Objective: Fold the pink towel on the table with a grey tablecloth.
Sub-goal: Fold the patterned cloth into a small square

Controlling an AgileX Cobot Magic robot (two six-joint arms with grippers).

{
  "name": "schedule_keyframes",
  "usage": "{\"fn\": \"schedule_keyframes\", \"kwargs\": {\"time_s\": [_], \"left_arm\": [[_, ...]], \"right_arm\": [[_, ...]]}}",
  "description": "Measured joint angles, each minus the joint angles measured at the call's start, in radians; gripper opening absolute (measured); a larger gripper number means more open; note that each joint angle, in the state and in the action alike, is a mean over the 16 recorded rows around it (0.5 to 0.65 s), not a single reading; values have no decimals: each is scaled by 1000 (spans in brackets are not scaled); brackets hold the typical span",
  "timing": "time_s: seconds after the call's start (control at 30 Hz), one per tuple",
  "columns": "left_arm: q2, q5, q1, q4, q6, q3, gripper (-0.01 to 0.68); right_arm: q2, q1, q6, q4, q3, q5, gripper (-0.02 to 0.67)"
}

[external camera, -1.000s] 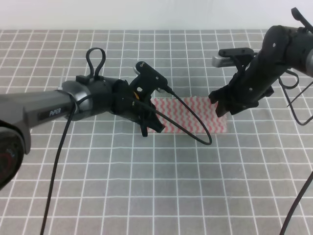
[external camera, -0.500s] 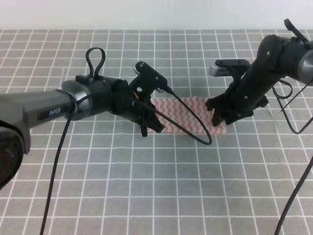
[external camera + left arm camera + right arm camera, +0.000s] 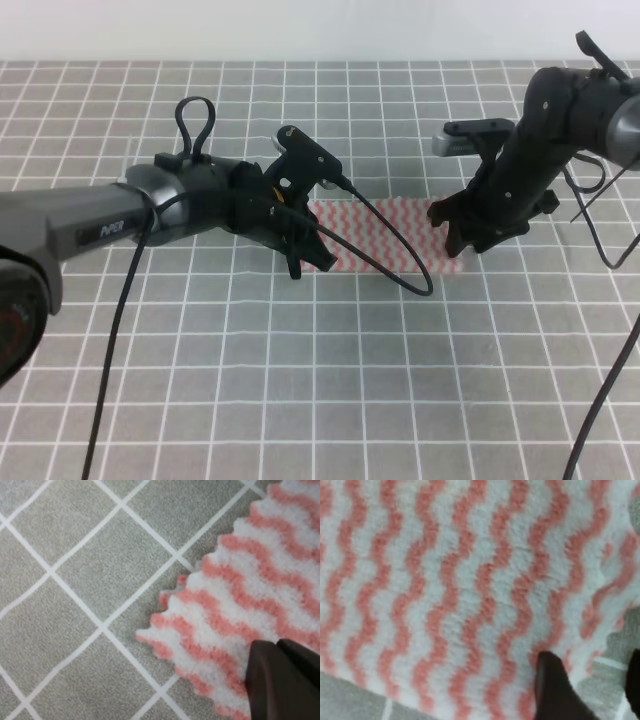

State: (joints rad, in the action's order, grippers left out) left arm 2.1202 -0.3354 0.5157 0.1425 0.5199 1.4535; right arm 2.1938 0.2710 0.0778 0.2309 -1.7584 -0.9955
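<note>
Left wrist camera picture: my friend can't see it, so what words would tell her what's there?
A corner of the pink towel, fluffy with wavy pink-and-white stripes, lies flat on the grey tablecloth with thin white grid lines. A dark gripper fingertip rests on it at bottom right.

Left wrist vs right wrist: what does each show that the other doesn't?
Left wrist only: the pink towel's scalloped corner lying flat on the grey tablecloth, with much open grid beside it, and one dark finger at the lower right.

Right wrist only: striped pile fills almost the whole view, with two dark fingers spread apart at the bottom edge.

Both: the same wavy pink-and-white towel, close up, with a little grey cloth.
</note>
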Motion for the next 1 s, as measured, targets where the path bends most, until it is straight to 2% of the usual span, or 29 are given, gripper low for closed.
{"fn": "schedule_keyframes", "kwargs": {"time_s": [0.37,0.5,1.0], "left_arm": [[2,-2,0,0,0,2,-2],[2,-4,0,1,0,3,-2],[1,-6,0,0,2,3,-2]], "right_arm": [[15,0,0,40,-7,14,284],[20,0,1,41,-9,16,261],[12,-1,43,89,-13,48,15]]}}
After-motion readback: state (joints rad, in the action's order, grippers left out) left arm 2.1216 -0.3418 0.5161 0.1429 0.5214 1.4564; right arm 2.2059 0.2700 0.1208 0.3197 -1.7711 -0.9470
